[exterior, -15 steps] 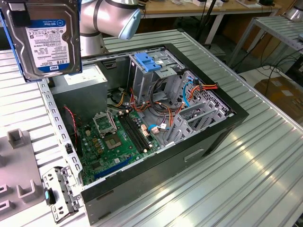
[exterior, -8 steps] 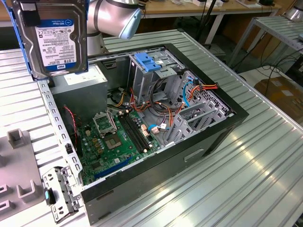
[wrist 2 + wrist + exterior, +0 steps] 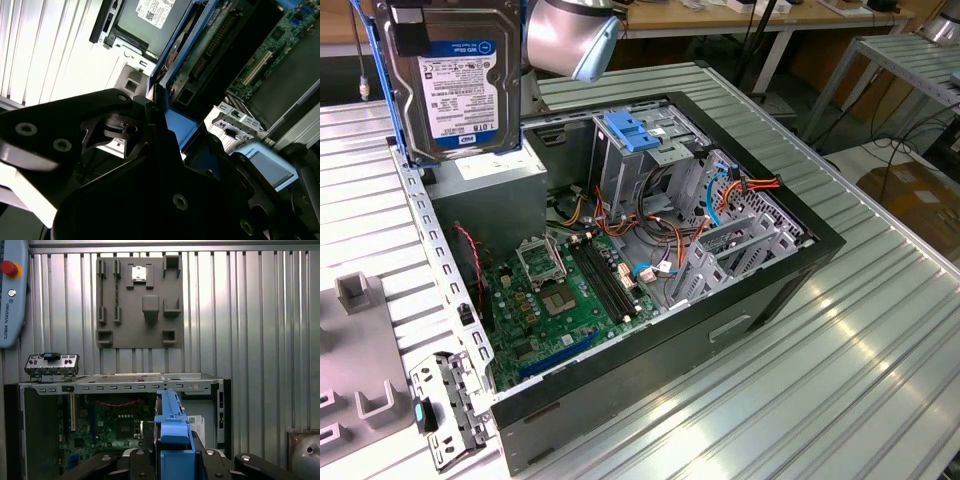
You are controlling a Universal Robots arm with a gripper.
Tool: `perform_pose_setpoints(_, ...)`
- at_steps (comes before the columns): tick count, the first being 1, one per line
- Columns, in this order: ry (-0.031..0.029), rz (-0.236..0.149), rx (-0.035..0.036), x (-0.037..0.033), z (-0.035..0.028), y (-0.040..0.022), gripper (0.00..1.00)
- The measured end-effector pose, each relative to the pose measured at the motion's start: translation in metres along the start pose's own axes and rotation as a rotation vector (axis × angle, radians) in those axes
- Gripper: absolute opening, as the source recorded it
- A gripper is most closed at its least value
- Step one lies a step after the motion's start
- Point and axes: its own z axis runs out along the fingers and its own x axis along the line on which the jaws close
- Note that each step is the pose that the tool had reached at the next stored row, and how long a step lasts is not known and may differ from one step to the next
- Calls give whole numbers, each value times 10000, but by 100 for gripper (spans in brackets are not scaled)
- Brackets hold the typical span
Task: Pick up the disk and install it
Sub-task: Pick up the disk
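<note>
- We judged the pick-up done. The disk (image 3: 455, 90) hung clear of the worktop (image 3: 840, 380), upright with its white label facing the exterior camera, at about ten o'clock from the middle of the open computer case (image 3: 620, 385).
- The gripper (image 3: 172, 455) was clamped on the disk. In the first wrist view its black fingers were pressed against the two sides of the drive, which stood edge-on between them with its blue side rail (image 3: 170, 415) towards the camera.
- In the exterior view the disk hovered just above the grey power-supply box (image 3: 490, 190), which filled the case's eleven o'clock corner. We could not tell whether the two touched.
- The metal cage (image 3: 640, 175) with its blue latch (image 3: 632, 132) stood at about one o'clock from the motherboard (image 3: 560, 300) and at about four o'clock from the disk, well apart from it.
- We judged the installing not yet done. The disk sat in no bay and rested on nothing inside the case.
- We could not tell from these views whether the cage's slot stood free.
- By our reckoning the task stood roughly at its midpoint: lifting finished, seating undone.
</note>
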Motion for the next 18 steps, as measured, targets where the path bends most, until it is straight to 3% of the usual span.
perform_pose_setpoints(6,1,0,-2,68,1,-50,37)
perform_pose_setpoints(18,7,0,-1,119,13,-327,37)
